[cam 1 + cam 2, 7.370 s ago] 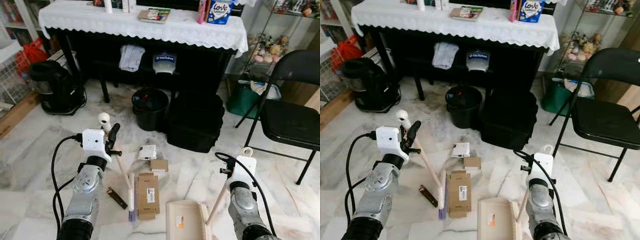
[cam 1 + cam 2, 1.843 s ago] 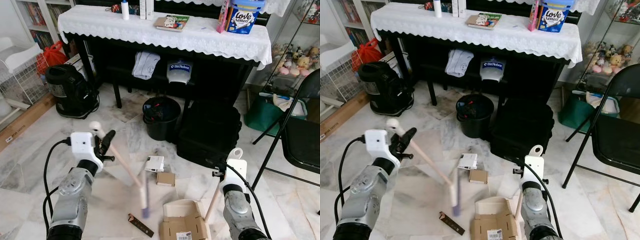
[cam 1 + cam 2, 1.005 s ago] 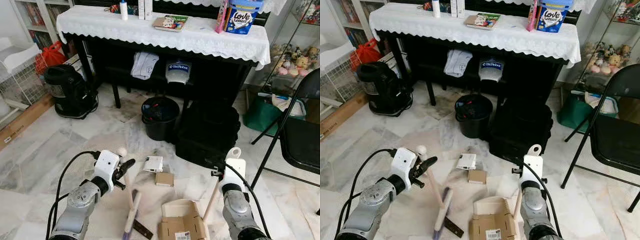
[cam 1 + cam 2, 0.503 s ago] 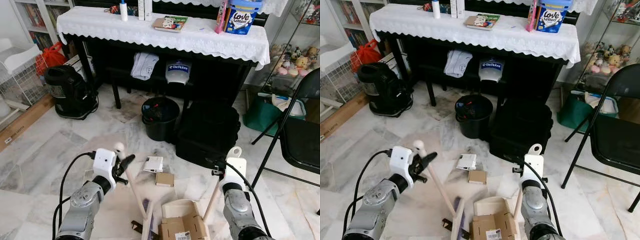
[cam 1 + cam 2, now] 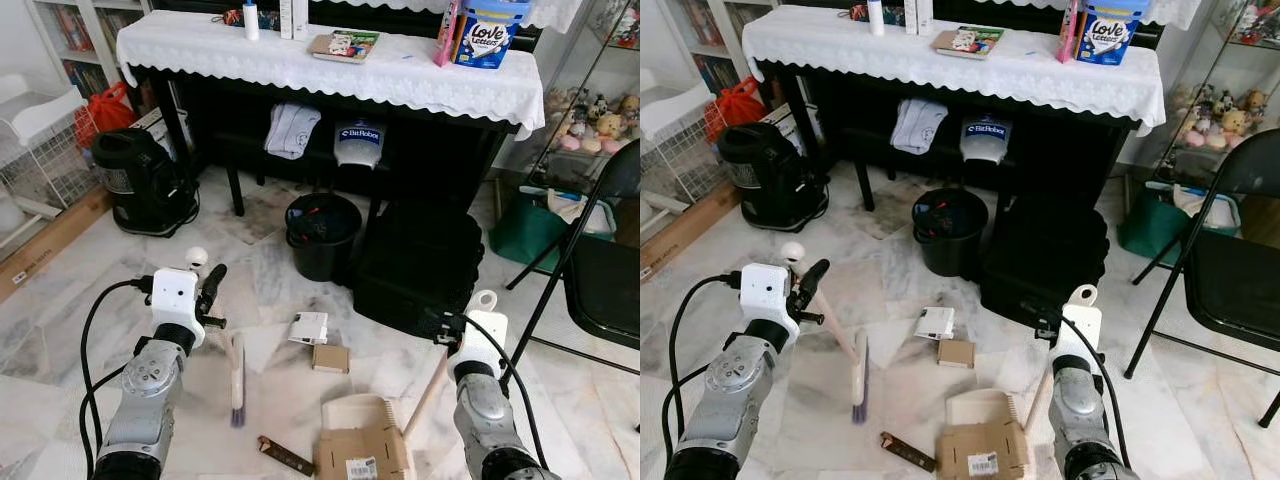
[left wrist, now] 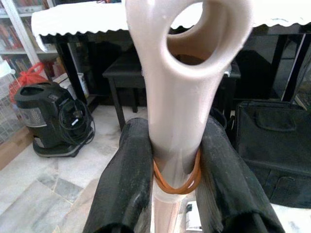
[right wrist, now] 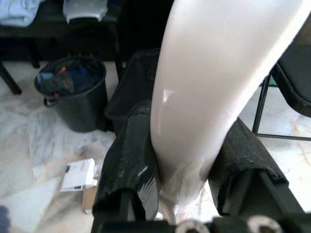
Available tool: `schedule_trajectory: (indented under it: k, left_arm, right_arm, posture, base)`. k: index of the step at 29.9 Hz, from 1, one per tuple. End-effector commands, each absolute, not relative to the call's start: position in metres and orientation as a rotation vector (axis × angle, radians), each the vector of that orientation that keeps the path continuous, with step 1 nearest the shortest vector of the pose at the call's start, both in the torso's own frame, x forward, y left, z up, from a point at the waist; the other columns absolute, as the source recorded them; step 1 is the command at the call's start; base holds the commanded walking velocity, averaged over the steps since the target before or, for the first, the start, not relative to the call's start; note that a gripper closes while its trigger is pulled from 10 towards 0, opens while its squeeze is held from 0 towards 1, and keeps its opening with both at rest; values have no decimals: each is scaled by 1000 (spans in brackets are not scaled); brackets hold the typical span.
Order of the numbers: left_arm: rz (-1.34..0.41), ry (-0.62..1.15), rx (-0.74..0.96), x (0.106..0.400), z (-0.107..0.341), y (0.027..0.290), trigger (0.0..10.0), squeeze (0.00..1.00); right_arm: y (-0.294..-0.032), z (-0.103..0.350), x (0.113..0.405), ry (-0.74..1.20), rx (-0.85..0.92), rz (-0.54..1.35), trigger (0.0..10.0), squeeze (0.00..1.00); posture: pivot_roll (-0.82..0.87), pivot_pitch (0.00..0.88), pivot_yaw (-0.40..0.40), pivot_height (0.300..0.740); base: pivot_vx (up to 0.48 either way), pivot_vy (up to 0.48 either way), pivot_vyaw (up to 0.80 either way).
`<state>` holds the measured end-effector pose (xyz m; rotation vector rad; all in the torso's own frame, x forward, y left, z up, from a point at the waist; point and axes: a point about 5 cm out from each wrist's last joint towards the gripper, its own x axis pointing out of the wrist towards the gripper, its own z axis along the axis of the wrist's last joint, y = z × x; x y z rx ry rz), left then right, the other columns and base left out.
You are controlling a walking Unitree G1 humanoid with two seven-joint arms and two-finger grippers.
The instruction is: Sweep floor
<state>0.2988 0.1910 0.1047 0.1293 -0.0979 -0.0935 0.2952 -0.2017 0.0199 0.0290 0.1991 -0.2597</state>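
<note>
My left gripper (image 5: 207, 292) is shut on the cream handle of a hand broom (image 5: 237, 378); its purple bristles rest on the marble floor left of the litter. In the left wrist view both black fingers (image 6: 124, 179) clamp the looped handle, with an orange band round it. My right gripper (image 5: 450, 345) is shut on the handle of a cream dustpan (image 5: 352, 412), which lies on the floor with a flat cardboard box (image 5: 362, 457) on it. On the floor lie a dark brown bar (image 5: 285, 455), a small brown box (image 5: 329, 358) and a white box (image 5: 309, 327).
A black bin (image 5: 322, 232) and a black bag (image 5: 418, 265) stand ahead under a white-clothed table (image 5: 330, 70). A black vacuum cleaner (image 5: 138, 180) is at the left. A folding chair (image 5: 600, 270) and a green bag (image 5: 524, 228) are at the right.
The broom head has swung left and away from the dustpan's mouth. The brown bar now lies alone left of the dustpan. The cardboard box is now on the pan.
</note>
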Motion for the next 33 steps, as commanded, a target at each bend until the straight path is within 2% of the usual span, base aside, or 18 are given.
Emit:
schedule_trajectory:
  k: [1,9,16,31,33]
  left_arm:
    - [-83,-131,144,301,110,191,10000,0]
    - [-57,-149,145,302,111,191,10000,0]
    - [-50,-126,118,300,105,188,10000,0]
    - [-91,-181,-67,302,121,179,10000,0]
    - [-168,-190,-92,303,128,168,10000,0]
  right_arm:
    - [-204,39,308,104,51,-269,10000,0]
    - [-204,58,317,-4,156,-283,10000,0]
    - [-194,71,325,-74,293,-241,10000,0]
    - [-190,68,324,-55,300,-219,10000,0]
    - [-189,66,324,-42,299,-216,10000,0]
  posture:
    - [98,22,-18,740]
    - [91,31,-13,740]
    - [83,37,-9,740]
    - [94,40,-12,740]
    - [98,39,-14,740]
  base:
    - [0,0,0]
    - [0,0,0]
    - [0,0,0]
    - [0,0,0]
    - [0,0,0]
